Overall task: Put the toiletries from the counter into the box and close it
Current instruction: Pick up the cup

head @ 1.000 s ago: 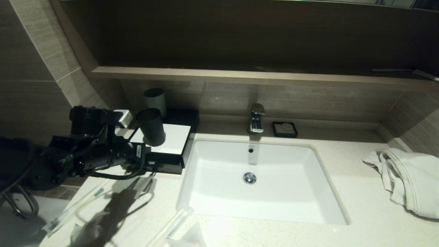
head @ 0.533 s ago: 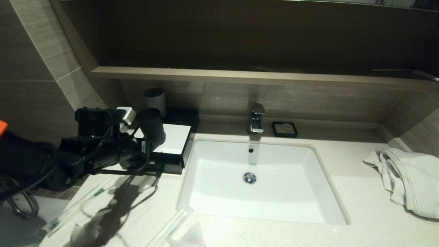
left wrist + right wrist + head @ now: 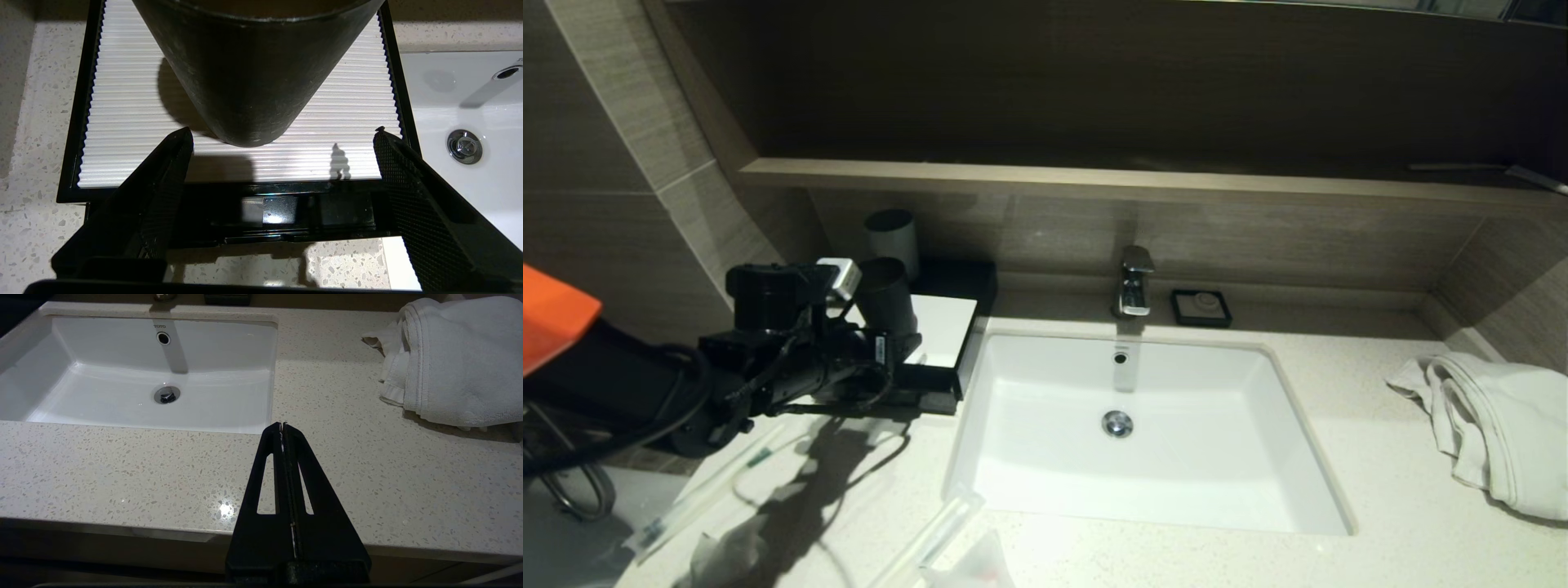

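Observation:
The black box [image 3: 947, 371] with a white top panel [image 3: 347, 102] stands on the counter [image 3: 1380, 506] left of the sink. Its front drawer [image 3: 286, 212] is pulled out a little, and a small white packet [image 3: 251, 210] lies inside. My left gripper [image 3: 282, 130] hangs open over the drawer with nothing between its fingers; in the head view the left gripper [image 3: 900, 363] is at the box's front. Toiletries lie on the near left counter: a slim wrapped stick with a green mark [image 3: 727, 474], a packet [image 3: 719, 555], another stick [image 3: 935, 527]. My right gripper [image 3: 282, 425] is shut and empty over the counter's front edge.
A black cup [image 3: 886, 298] stands on the box's white panel, just beyond my left fingertips, with a grey cup [image 3: 892, 237] behind it. The white sink [image 3: 1013, 457], faucet [image 3: 1134, 282] and soap dish [image 3: 1201, 308] lie to the right. A white towel [image 3: 1494, 425] is at the far right.
My left arm has moved right and farther back, bringing the gripper up to the front of the box. Nothing else has moved.

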You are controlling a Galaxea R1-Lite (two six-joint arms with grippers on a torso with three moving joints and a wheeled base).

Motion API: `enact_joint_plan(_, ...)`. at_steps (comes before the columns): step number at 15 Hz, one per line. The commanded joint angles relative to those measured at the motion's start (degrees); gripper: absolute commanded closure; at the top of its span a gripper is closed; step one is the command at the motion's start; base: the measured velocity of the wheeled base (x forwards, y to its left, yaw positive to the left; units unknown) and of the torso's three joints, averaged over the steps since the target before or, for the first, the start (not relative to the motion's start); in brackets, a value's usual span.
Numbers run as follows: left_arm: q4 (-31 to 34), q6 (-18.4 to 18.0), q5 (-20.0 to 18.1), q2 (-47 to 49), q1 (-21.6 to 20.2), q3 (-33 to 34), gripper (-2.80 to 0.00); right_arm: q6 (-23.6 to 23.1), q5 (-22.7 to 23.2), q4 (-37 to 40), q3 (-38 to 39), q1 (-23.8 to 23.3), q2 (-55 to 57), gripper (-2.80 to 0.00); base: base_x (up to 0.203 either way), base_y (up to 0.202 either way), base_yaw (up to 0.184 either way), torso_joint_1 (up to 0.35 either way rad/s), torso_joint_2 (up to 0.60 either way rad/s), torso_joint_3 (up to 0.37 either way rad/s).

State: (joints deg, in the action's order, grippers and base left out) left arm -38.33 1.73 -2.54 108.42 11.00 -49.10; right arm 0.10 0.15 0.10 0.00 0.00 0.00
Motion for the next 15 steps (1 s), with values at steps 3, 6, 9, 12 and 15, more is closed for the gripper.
enact_joint_plan(3,-0.8,0.0,0.2,0.7,0.0,-0.5,-2.8,0.0,0.0,0.0,0.0,0.0,0.0,0.0,0.0,0.0,0.0,0.0,0.0,0.0)
enact_joint_plan(6,-0.9,0.0,0.2,1.2,0.0,-0.9,-2.8,0.0,0.0,0.0,0.0,0.0,0.0,0.0,0.0,0.0,0.0,0.0,0.0,0.0)
enact_joint_plan(9,-0.9,0.0,2.1,3.1,0.0,-2.4,-2.8,0.0,0.0,0.0,0.0,0.0,0.0,0.0,0.0,0.0,0.0,0.0,0.0,0.0)
enact_joint_plan(12,-1.0,0.1,2.3,3.7,0.0,-3.9,-2.8,0.0,0.0,0.0,0.0,0.0,0.0,0.0,0.0,0.0,0.0,0.0,0.0,0.0)
enact_joint_plan(15,-1.0,0.1,2.3,4.6,0.0,-4.8,-2.8,0.0,0.0,0.0,0.0,0.0,0.0,0.0,0.0,0.0,0.0,0.0,0.0,0.0)
